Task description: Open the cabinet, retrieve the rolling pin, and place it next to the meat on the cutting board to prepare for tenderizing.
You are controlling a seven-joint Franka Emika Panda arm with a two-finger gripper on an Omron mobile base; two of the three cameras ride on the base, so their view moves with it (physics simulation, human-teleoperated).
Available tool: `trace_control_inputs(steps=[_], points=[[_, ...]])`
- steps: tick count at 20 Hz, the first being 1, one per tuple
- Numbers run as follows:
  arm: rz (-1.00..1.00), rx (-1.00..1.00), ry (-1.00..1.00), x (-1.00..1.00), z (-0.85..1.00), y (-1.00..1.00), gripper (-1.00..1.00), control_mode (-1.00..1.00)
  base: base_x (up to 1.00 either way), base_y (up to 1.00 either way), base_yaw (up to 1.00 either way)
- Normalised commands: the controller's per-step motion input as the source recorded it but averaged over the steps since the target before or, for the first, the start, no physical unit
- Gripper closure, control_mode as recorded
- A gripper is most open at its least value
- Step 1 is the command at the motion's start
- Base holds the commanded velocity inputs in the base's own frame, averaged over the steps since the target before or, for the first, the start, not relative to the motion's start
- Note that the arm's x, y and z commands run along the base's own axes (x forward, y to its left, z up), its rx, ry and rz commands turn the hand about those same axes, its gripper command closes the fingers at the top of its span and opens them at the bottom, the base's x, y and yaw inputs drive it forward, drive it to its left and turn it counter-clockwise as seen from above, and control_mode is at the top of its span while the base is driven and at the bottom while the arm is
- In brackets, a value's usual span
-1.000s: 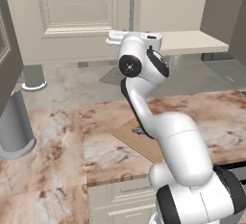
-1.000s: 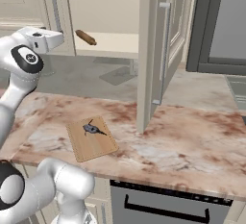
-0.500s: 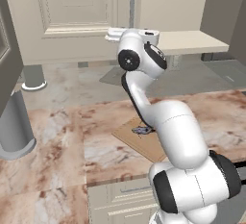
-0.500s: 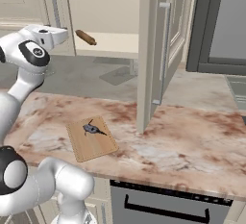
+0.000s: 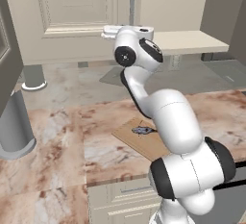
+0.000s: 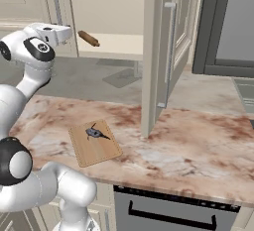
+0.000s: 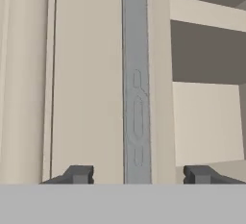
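Claw (image 7: 138, 175) spread wide, empty, faced at left cabinet door's grey handle (image 7: 137, 74) | rolling pin (image 6: 89, 38) lain on open cabinet shelf (image 6: 119, 46) | handle is best centred between fingertips before closing.

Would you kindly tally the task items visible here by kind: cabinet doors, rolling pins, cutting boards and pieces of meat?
Cabinet doors: 2, open door and closed door
Rolling pin: 1
Cutting board: 1
Meat: 1
Total: 5

arm (image 5: 144, 81) | swung left toward closed cabinet door (image 5: 72, 6) (slightly) | gripper (image 7: 138, 174) facing handle (image 7: 137, 74)
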Motion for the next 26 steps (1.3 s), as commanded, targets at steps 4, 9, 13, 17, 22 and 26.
trace_control_inputs(steps=[4,9,13,17,22,26], points=[[0.00,0.00,0.00,0.45,-0.08,0.13,1.00,-1.00,0.00,0.00,0.00],[0.01,0.00,0.01,0.37,-0.08,0.10,1.00,-1.00,0.00,0.00,0.00],[0.01,0.00,0.04,0.22,-0.05,0.12,1.00,-1.00,0.00,0.00,0.00],[0.03,0.00,0.04,0.02,-0.08,0.10,1.00,-1.00,0.00,0.00,0.00],[0.01,0.00,0.00,0.00,-0.04,0.00,1.00,-1.00,0.00,0.00,0.00],[0.01,0.00,0.00,0.00,-0.03,0.00,1.00,-1.00,0.00,0.00,0.00]])
